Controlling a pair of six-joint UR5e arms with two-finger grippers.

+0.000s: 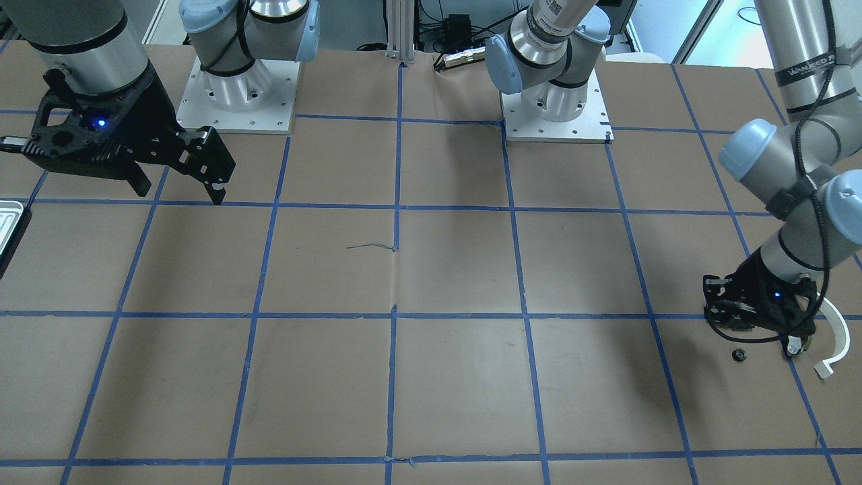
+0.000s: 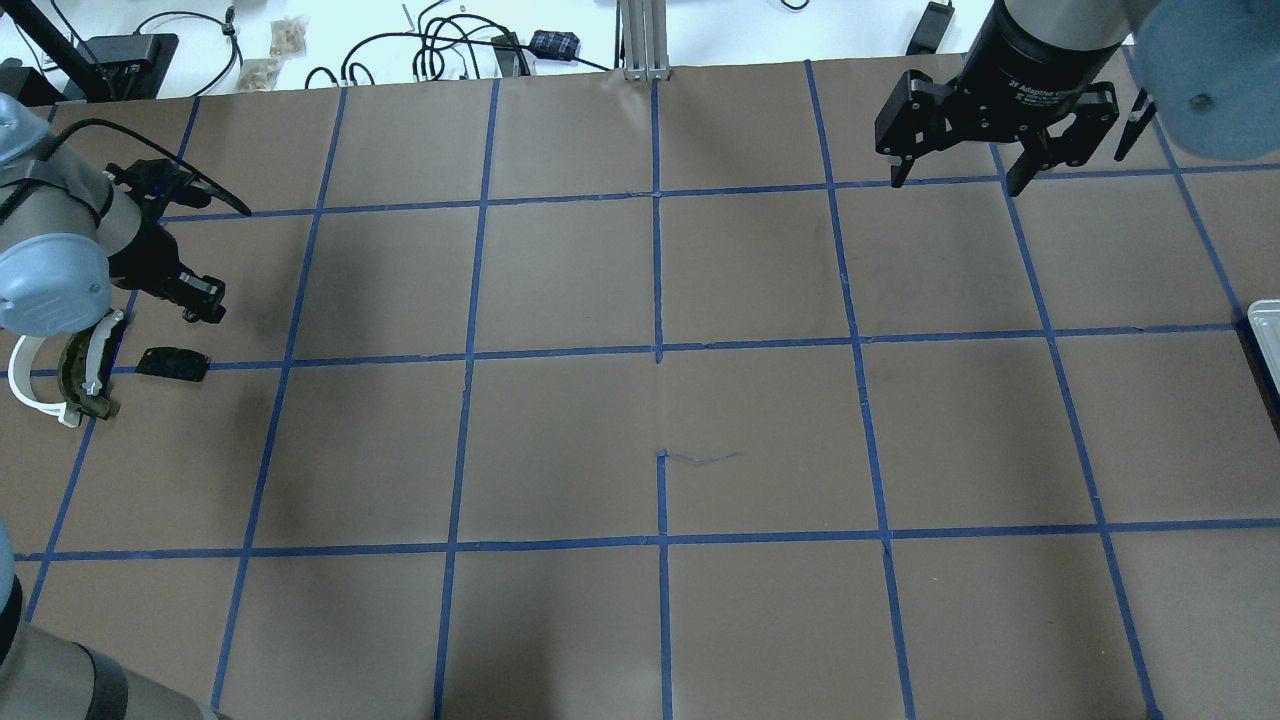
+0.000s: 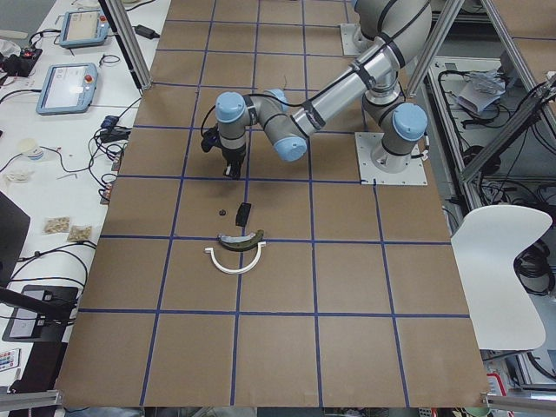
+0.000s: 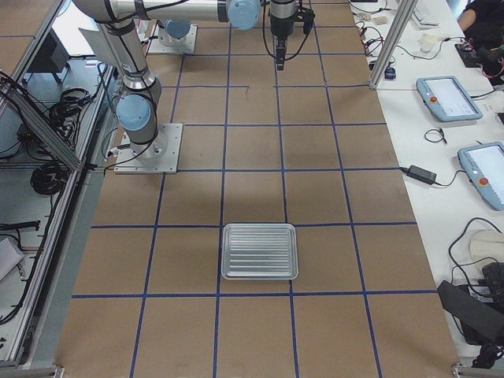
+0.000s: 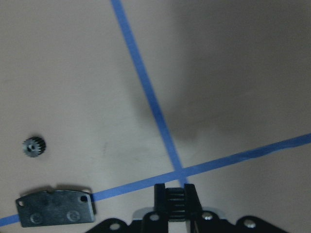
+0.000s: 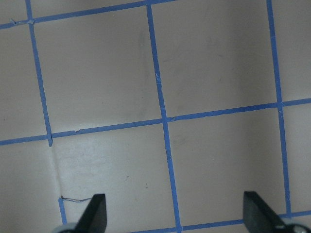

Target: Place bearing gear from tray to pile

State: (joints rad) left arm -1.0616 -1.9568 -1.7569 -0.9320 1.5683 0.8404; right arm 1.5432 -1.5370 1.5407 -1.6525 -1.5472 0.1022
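The bearing gear, tiny, black and toothed, lies on the table paper, free of any gripper; it also shows in the front-facing view. Close by is the pile: the flat black plate, the dark olive curved piece and the white half-ring arc. My left gripper hovers beside the pile, shut on something small, with the gear ahead and to its left. The ridged silvery tray lies at the table's far right end, and nothing shows in it. My right gripper is open and empty, high over the table's far side.
The table is brown paper with a blue tape grid. Both arm bases stand on the robot's side. Cables and small devices lie beyond the far edge. The tray's corner shows at the overhead view's right edge.
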